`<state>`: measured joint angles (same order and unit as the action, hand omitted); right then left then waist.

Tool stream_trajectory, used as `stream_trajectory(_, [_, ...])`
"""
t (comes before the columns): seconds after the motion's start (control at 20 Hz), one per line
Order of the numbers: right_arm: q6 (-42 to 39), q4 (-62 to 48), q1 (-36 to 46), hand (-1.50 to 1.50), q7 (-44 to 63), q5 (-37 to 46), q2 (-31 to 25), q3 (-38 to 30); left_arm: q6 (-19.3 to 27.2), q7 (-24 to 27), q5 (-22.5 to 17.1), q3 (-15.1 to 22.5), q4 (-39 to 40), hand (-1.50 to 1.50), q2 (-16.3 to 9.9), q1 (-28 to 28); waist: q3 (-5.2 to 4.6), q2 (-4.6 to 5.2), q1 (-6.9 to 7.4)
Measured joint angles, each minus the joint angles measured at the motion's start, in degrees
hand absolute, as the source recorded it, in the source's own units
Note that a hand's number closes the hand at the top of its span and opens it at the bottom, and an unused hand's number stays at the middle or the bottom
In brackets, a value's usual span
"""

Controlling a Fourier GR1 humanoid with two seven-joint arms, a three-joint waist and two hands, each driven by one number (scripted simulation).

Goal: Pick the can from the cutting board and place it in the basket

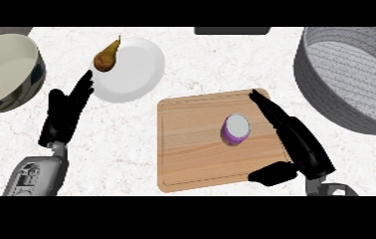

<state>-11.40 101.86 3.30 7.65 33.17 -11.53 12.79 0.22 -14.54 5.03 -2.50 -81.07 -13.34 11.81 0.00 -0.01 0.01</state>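
The right hand lay spread beside the purple can on the cutting board; the grey basket stood beyond, and a pear sat on a white plate.

Pale speckled bench carrying five things

A wooden cutting board lies flat at the middle-right of the bench, its long sides running away from the viewer. A white plate rests up and to the left of the board, apart from it. A large bowl, pale inside with a dark outer wall, sits at the left edge, partly cut off. A grey basket with ribbed walls stands at the right edge, near the board's far corner. A dark flat object shows at the far edge, mostly out of view.
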Motion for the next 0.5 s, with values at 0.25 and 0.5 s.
stream_trajectory(0.25, [0.4,-2.6,1.8,-1.5,0.3,2.6,3.0,0.2,-0.3,0.3,1.1,-0.6,0.9,0.0,1.1,0.8,0.0,0.0,-0.02])
stream_trajectory(0.5, [-0.3,-5.0,3.1,-1.5,1.3,4.2,5.0,0.5,-0.3,1.4,2.3,-0.9,1.8,0.0,1.9,0.7,0.0,0.01,-0.01])
